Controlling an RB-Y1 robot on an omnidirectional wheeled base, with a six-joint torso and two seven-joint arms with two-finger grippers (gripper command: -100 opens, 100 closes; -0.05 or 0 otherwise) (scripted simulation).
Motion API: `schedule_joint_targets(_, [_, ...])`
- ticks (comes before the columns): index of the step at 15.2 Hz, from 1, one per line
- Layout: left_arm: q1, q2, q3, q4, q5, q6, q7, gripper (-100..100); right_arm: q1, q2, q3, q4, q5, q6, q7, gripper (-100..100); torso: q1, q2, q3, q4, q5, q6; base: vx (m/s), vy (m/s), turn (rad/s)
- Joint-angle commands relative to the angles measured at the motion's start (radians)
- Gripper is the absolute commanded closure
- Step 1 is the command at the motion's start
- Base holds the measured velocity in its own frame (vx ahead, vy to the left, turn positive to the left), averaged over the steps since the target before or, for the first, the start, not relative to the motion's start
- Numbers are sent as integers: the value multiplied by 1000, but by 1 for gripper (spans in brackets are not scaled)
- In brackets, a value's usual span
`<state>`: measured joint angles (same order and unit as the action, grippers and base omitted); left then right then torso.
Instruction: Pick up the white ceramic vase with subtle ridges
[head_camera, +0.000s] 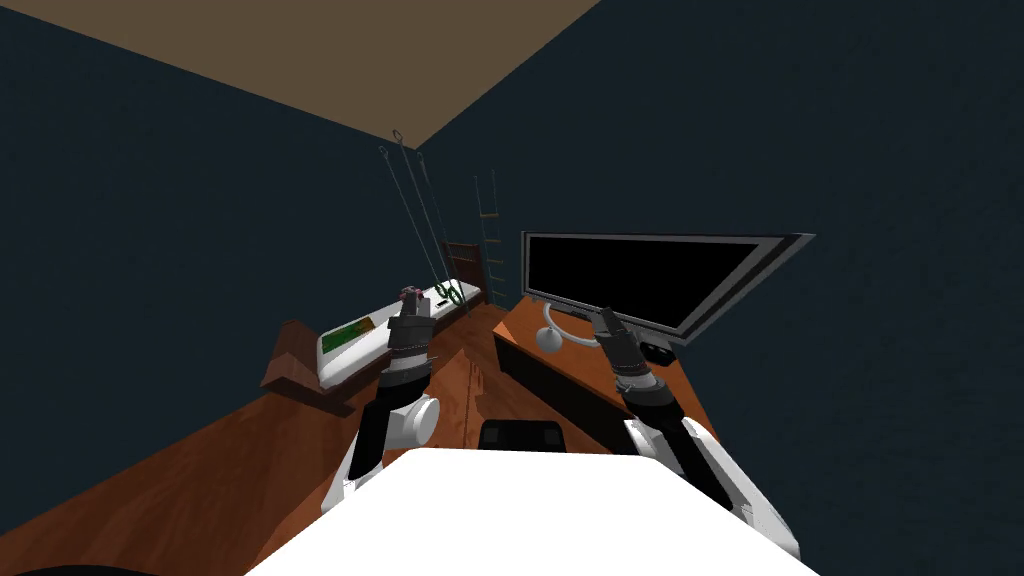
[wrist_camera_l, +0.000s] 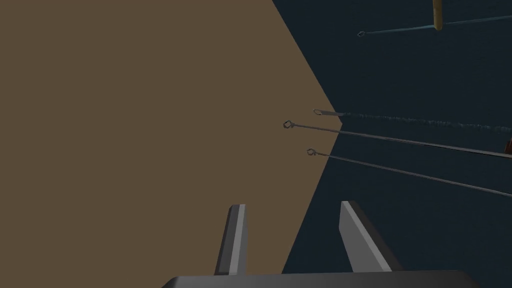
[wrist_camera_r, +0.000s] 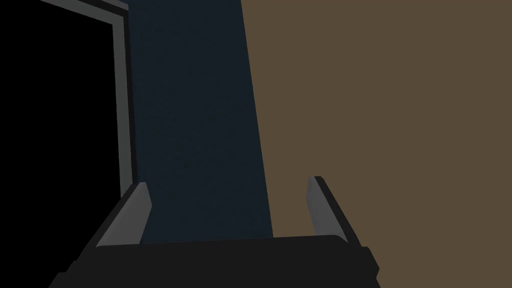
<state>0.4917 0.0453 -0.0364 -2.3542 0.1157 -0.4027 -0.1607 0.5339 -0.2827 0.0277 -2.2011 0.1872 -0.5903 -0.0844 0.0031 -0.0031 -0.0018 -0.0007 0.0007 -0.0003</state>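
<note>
We take the small white rounded vase (head_camera: 548, 339) to be the pale blob on the left end of the brown wooden cabinet (head_camera: 515, 325). It stands just in front of the flat black television with a grey frame (head_camera: 640, 275). Our right gripper (head_camera: 604, 316) is raised over the same cabinet, fingers apart and aimed up at wall and ceiling. The vase lies just to its left and lower, so this arm is the nearer. Our left gripper (head_camera: 410, 296), also with fingers apart, points upward farther left. We cannot tell the vase's long axis, though we judge it is probably upright.
</note>
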Motion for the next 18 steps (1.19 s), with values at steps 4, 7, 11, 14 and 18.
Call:
schedule_joint_targets(4, [0, 0, 0, 0, 0, 0, 0, 0, -2, -94, 46, 75, 42, 1, 18, -100, 0, 0, 0, 0, 0, 0, 40, 43, 140])
schedule_joint_targets(7, [0, 0, 0, 0, 0, 0, 0, 0, -2, -163, 86, 146, 79, 1, 33, -100, 0, 0, 0, 0, 0, 0, 46, 40, 142])
schedule_joint_targets(11, [0, 0, 0, 0, 0, 0, 0, 0, -2, -254, 128, 216, 119, 0, 48, -100, 0, -1, 0, 0, 0, 0, 51, 47, 149])
schedule_joint_targets(14, [0, 0, 0, 0, 0, 0, 0, 0, -2, -315, 150, 261, 140, 0, 57, -100, 1, -1, -1, 0, 0, 0, 61, 52, 161])
schedule_joint_targets(18, [0, 0, 0, 0, 0, 0, 0, 0, -3, -410, 196, 342, 183, -2, 73, -100, 1, -2, -1, 0, 0, 0, 63, 48, 158])
